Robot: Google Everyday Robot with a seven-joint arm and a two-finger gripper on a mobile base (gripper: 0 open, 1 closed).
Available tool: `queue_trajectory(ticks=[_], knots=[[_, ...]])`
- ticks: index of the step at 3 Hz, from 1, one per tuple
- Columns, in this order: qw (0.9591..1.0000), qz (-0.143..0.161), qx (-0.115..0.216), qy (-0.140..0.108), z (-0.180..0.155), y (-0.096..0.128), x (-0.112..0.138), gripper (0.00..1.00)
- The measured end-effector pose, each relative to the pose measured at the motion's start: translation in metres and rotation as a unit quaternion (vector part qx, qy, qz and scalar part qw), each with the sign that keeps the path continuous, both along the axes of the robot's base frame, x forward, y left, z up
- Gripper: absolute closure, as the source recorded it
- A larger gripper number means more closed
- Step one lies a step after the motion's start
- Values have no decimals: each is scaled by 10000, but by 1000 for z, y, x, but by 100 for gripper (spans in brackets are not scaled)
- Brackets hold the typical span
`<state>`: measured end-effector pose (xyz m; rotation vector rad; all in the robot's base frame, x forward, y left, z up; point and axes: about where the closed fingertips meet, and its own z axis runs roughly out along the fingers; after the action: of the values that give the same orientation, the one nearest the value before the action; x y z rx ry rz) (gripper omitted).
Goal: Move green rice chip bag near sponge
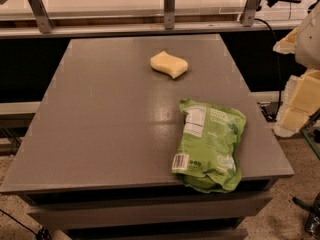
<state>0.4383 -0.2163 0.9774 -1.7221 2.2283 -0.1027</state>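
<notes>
The green rice chip bag [209, 145] lies flat on the grey table [110, 119], near the front right corner. Its white nutrition label and barcode face up, and its lower end hangs slightly over the front edge. The pale-yellow sponge [169, 64] lies on the far middle of the table, about a third of a bag's length behind the bag. My gripper [301, 91], with cream-coloured pads, is at the right edge of the view, off the table's right side and level with the gap between bag and sponge. It holds nothing that I can see.
A counter with metal brackets [169, 6] runs behind the table. A black cable [276, 49] hangs down at the back right. The speckled floor [280, 219] shows to the right of and below the table.
</notes>
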Motion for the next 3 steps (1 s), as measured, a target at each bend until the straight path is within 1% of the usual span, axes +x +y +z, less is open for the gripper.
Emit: queue_trajectory(ticks=[1, 2, 3], knots=[[10000, 0, 0, -1, 0, 0, 0, 0], [9992, 393, -19, -68, -1, 8, -1, 0], [9876, 1556, -226, 38, -25, 38, -1, 0]])
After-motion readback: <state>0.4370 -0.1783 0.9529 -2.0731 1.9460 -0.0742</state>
